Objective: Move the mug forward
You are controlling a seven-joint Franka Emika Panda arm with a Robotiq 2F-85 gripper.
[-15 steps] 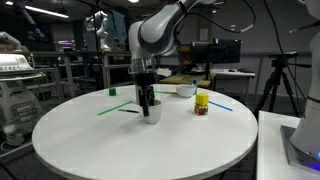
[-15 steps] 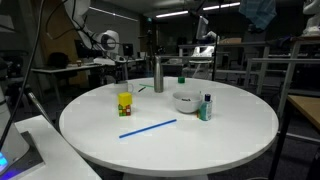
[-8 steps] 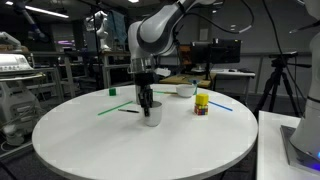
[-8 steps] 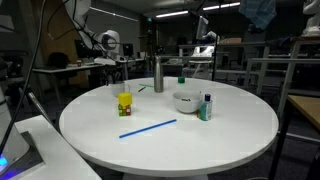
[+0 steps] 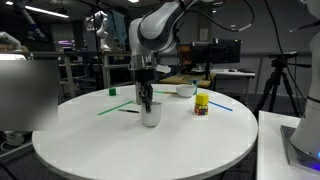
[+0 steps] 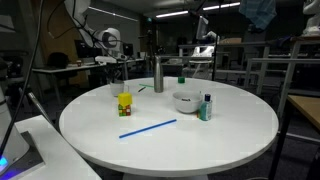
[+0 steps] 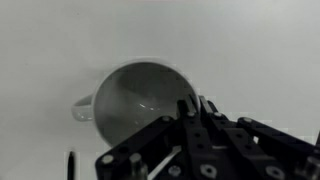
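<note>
The mug [image 5: 151, 116] is small, white and cylindrical and stands upright near the middle of the round white table [image 5: 90, 140]. My gripper [image 5: 147, 102] comes straight down onto it from above. From the wrist I look into the mug [image 7: 130, 100], its handle [image 7: 82, 108] pointing left. My gripper [image 7: 193, 103] is shut on the mug's rim at the right side, one finger inside the wall and one outside. Both the mug and my gripper show in the exterior view with the steel bottle.
Behind the mug are a yellow cube on a Rubik's cube [image 5: 202, 103], a low white bowl [image 5: 185, 90], a green straw [image 5: 108, 110] and a blue straw [image 5: 222, 105]. In an exterior view stand a steel bottle [image 6: 158, 75], bowl [image 6: 185, 101], yellow cube on a Rubik's cube [image 6: 125, 103], blue straw [image 6: 148, 128] and small bottle [image 6: 205, 107].
The jaws have closed onto the mug's rim. The arm has hardly shifted, and the other objects stay where they were.
</note>
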